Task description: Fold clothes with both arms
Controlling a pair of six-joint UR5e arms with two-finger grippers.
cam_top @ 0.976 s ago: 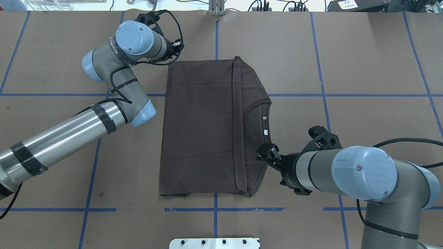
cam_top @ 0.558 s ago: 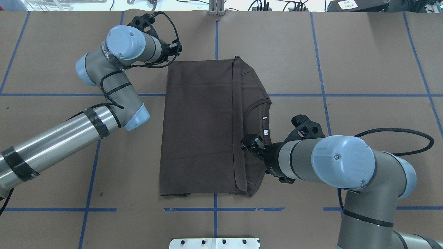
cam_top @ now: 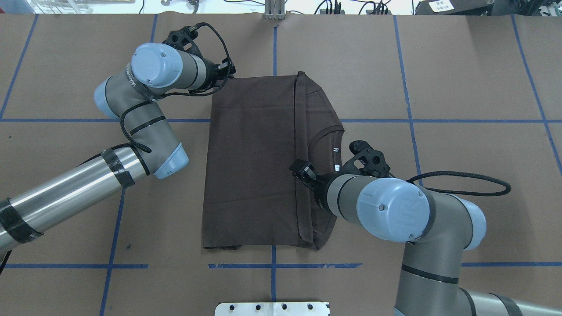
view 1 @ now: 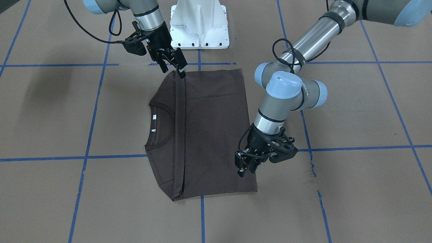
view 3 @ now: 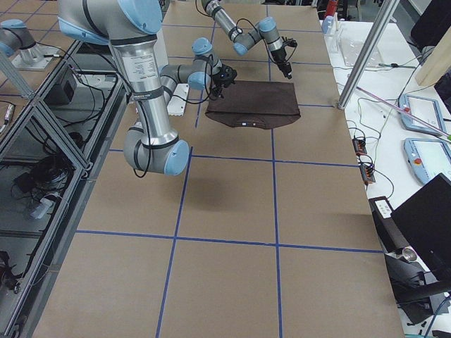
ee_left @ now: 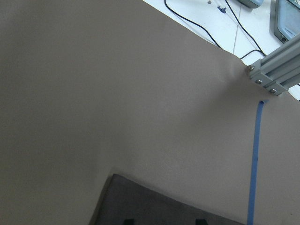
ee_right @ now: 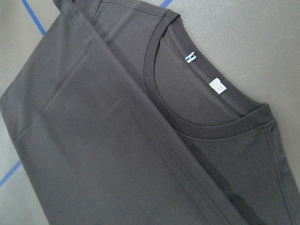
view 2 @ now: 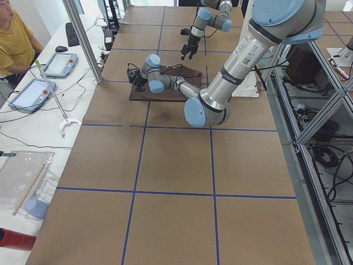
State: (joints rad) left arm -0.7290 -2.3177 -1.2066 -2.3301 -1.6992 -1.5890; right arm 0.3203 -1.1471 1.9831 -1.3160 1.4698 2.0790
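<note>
The dark brown T-shirt [cam_top: 254, 162] lies flat and folded at the table's middle, with its collar and white labels [ee_right: 216, 86] towards the robot's right. It also shows in the front view [view 1: 212, 135]. My left gripper [view 1: 243, 167] is open and empty, hovering over the shirt's far left corner [ee_left: 154, 201]; in the overhead view [cam_top: 228, 70] the wrist mostly hides it. My right gripper [view 1: 173, 65] is open and empty, raised above the shirt beside the fold line and collar, as the overhead view [cam_top: 300, 168] shows.
The white pedestal base [view 1: 199, 23] stands at the table's robot-side edge. Blue tape lines [cam_top: 408, 118] cross the brown table cover. An aluminium frame post [ee_left: 272, 77] stands beyond the far edge. A person in yellow [view 2: 14, 38] sits at a side bench.
My right gripper has moved from the shirt's right edge in over the shirt, towards the fold line. My left gripper has shifted slightly towards the shirt's far corner.
</note>
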